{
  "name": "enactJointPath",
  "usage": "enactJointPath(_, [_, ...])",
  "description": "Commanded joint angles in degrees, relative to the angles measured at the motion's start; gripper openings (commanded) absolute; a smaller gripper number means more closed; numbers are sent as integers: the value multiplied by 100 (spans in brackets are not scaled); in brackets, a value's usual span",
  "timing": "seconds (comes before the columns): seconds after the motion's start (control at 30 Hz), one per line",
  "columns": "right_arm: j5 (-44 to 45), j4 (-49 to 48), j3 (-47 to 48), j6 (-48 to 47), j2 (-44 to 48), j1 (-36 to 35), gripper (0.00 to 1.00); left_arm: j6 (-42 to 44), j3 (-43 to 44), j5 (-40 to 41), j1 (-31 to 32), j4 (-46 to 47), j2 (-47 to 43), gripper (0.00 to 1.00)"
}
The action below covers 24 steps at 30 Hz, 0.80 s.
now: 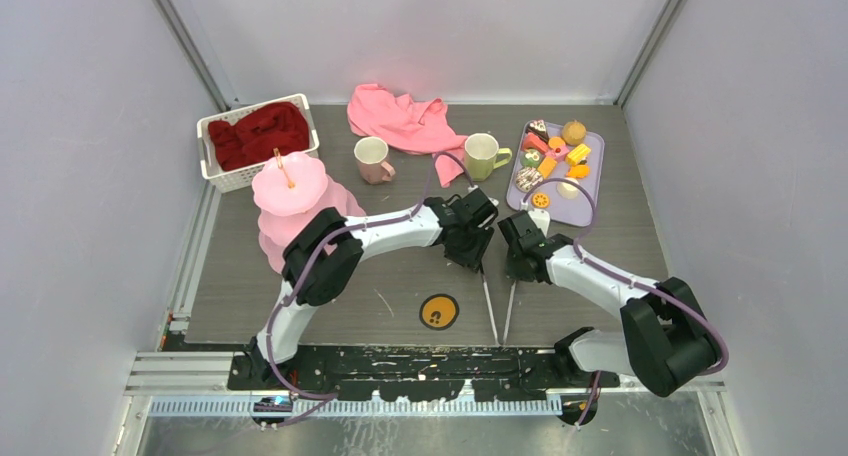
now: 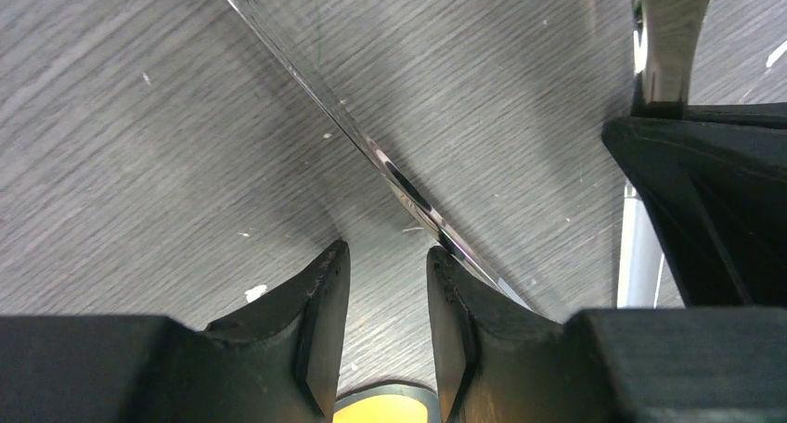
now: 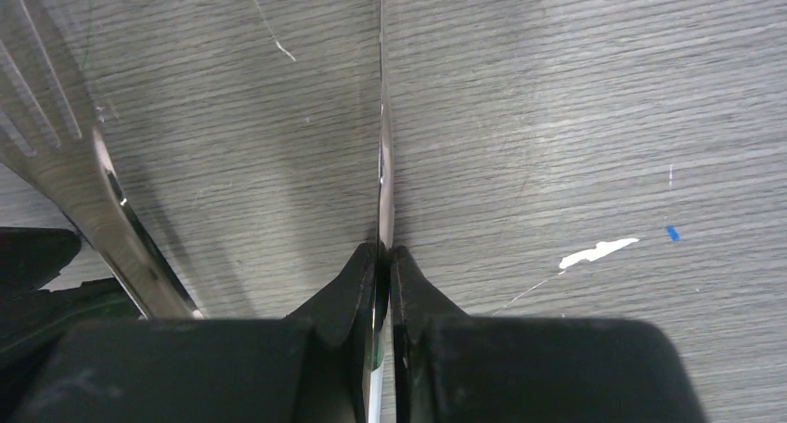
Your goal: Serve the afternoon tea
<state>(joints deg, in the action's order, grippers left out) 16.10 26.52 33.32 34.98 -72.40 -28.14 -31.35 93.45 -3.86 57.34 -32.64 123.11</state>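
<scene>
I am at the start of serving: nothing is plated yet. My right gripper is clamped tight on a thin steel utensil, which I see edge-on between the pads, so I cannot say if it is a knife or a spoon. My left gripper is only partly open, and a gap shows between the fingertips. A fork runs slantwise against the inner tip of one finger. It is not gripped, though my own wrist view does not show the contact plainly.

Both tools lie on or just above bare table, side by side near the middle, pointing back toward my bases.

The toy pastries and fruits all sit on the lavender tray, far right. The pink three-tier cake stand stands far left with nothing on its top tier. The pale pink mug and the yellow-green mug stand apart between stand and tray.

Next, I judge, my right gripper must open and let its tool go on the table. That calls for level tips and steady, matched pressure, because the pieces are small and look slippery.

I find no brand or legible writing. A round yellow sticker on the table bears a dark mark that I cannot read.
</scene>
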Motion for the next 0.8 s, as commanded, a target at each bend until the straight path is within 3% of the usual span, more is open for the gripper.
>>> enactJointPath(0.0, [-1205, -656, 46, -263, 205, -245, 4, -346, 101, -854, 180, 1217, 213, 39])
enactJointPath(0.17, [-958, -394, 159, -376, 164, -244, 7, -404, -318, -1194, 21, 1610, -31, 40])
enactJointPath(0.43, [-636, -274, 278, -496, 56, -249, 12, -382, -737, -1014, -161, 1689, -478, 41])
enactJointPath(0.77, [-413, -173, 731, -792, -120, -245, 53, -185, -1048, -739, -169, 1270, -1094, 42])
